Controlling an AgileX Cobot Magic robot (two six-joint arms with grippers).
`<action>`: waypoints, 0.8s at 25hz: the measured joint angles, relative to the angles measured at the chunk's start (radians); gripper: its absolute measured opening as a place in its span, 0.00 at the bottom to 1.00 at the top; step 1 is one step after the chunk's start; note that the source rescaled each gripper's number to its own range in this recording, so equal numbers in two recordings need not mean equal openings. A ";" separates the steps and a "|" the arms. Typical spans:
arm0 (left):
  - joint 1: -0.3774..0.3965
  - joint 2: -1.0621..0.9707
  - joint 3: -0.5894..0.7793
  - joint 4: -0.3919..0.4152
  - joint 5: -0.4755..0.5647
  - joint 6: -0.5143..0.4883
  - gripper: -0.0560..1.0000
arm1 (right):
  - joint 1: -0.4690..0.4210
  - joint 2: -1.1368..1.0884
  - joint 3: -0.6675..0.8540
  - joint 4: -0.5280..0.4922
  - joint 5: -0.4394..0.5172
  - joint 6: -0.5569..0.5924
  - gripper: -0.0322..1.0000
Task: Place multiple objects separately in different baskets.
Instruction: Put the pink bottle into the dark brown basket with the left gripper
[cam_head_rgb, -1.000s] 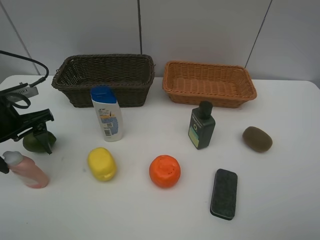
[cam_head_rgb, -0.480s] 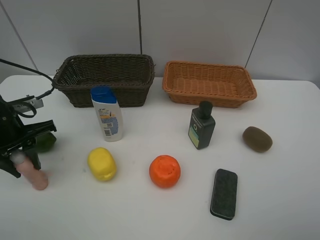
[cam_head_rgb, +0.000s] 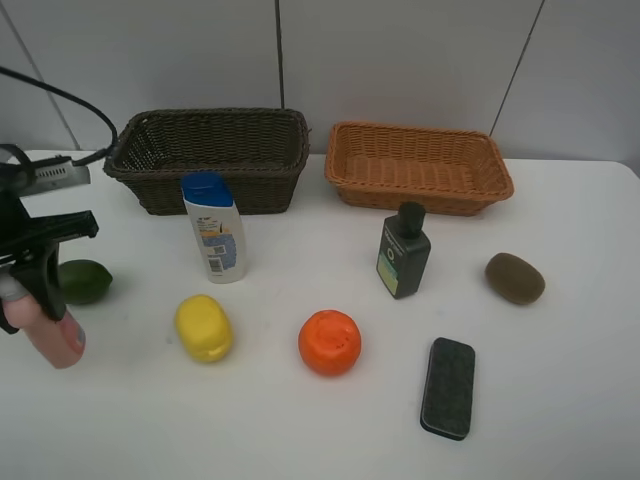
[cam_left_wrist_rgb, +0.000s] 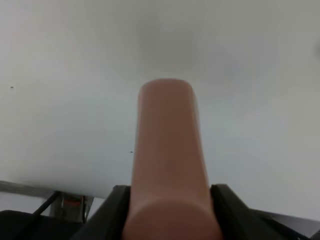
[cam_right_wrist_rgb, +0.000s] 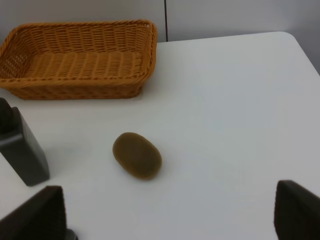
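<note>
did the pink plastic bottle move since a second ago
Yes. The pink plastic bottle, clamped in the left gripper, has shifted slightly left and up, away from the rounded yellow fruit.

Brown fruit (cam_right_wrist_rgb: 137, 155) on white table (cam_right_wrist_rgb: 230, 100), tan wicker basket (cam_right_wrist_rgb: 77, 60) nearby, dark bottle (cam_right_wrist_rgb: 20, 150), perhaps green, cropped, hand (cam_right_wrist_rgb: 170, 214) spread wide

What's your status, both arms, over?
Left gripper shut on pink bottle. Right gripper open, empty. Dark basket, orange basket both empty. White bottle stands before dark basket.
</note>
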 joint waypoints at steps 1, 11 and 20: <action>0.000 -0.018 -0.046 -0.001 0.004 0.027 0.07 | 0.000 0.000 0.000 0.000 0.000 0.000 0.98; 0.000 0.147 -0.526 -0.006 -0.329 0.198 0.07 | 0.000 0.000 0.000 0.000 0.000 0.000 0.98; 0.000 0.533 -0.810 -0.026 -0.535 0.228 0.07 | 0.000 0.000 0.000 0.000 0.000 0.000 0.98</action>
